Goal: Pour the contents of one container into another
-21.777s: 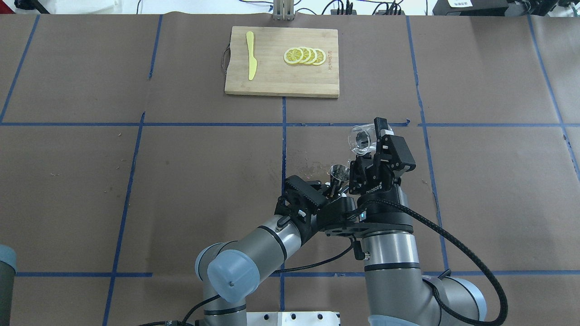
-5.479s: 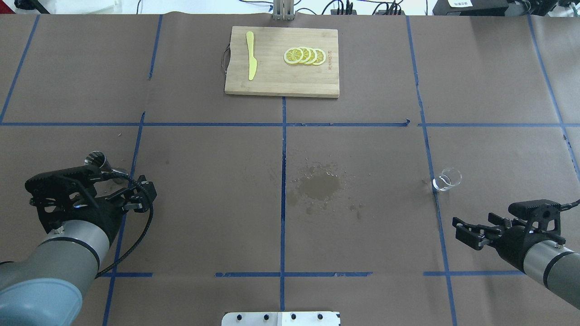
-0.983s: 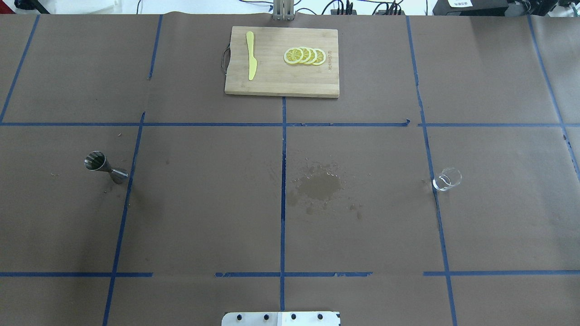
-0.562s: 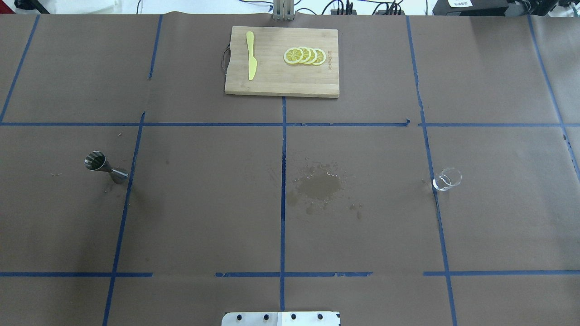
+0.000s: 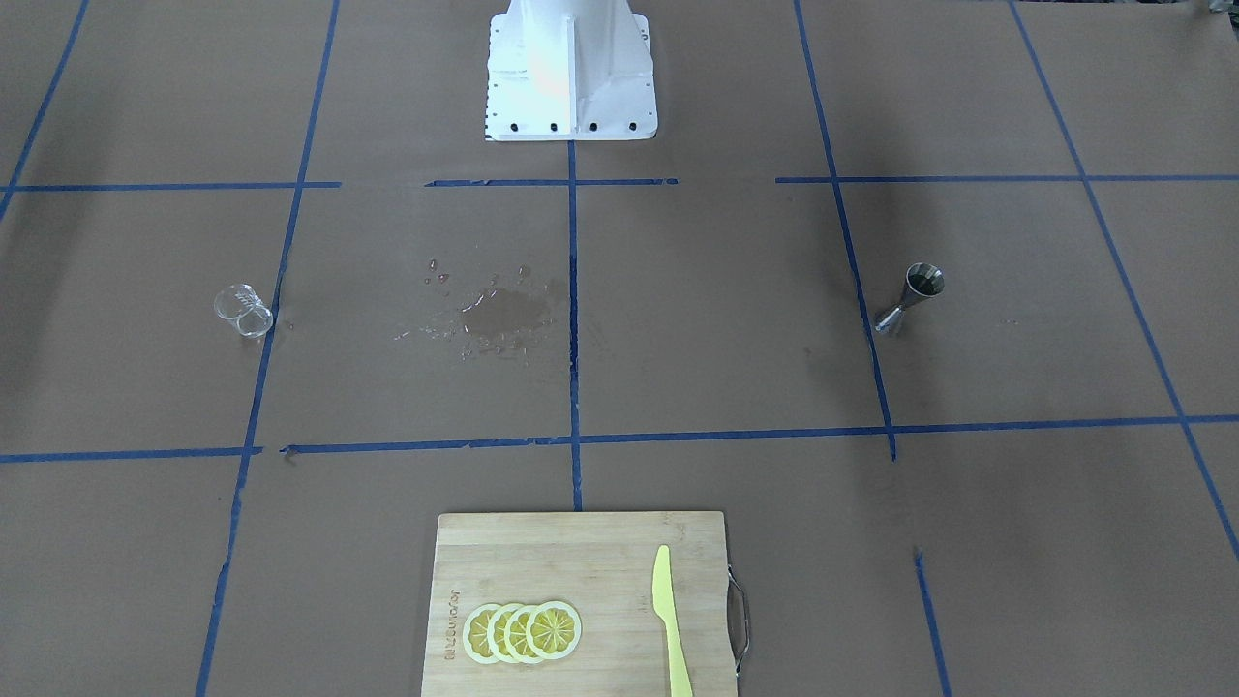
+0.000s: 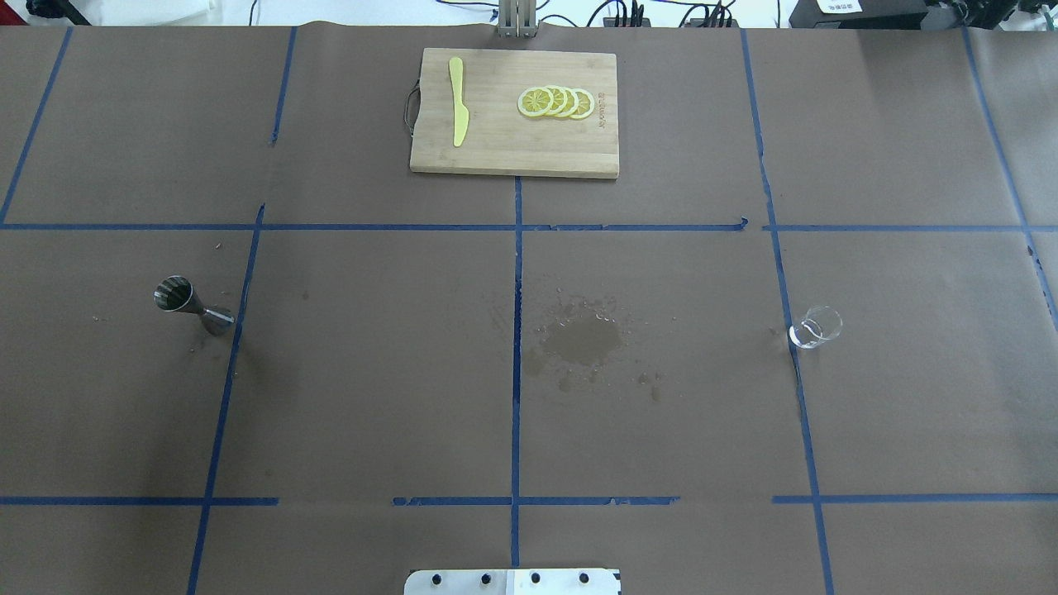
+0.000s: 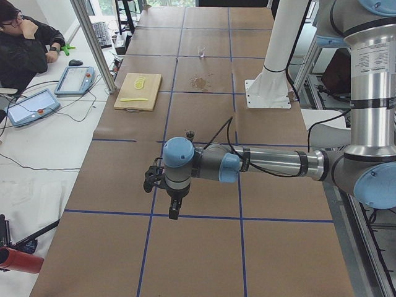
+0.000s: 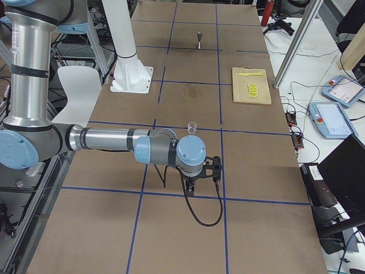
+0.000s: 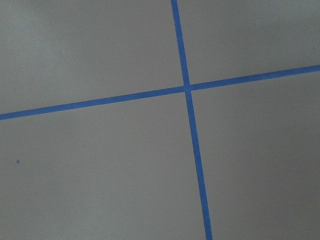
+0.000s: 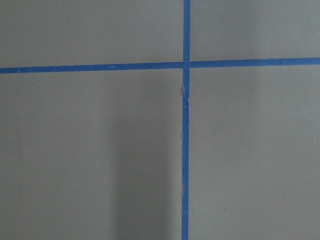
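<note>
Your left end effector [image 7: 172, 212] hangs over the tabletop [image 6: 372, 372], pointing down above a crossing of blue tape [image 9: 187, 89]. The side view does not let you tell how wide it stands. The steel jigger [image 7: 190, 133] stands upright beyond it, toward the middle, untouched. Your right end effector [image 8: 191, 187] hangs the same way at the opposite end, and its width cannot be told either. The clear glass cup [image 8: 192, 126] stands upright just beyond it, free of it. A wet patch [image 6: 583, 339] lies between the two vessels, well apart from both end effectors. Farther off, a cutting board [image 6: 512, 157] carries lemon slices [image 6: 555, 102] and a yellow knife [image 6: 457, 99].
</note>
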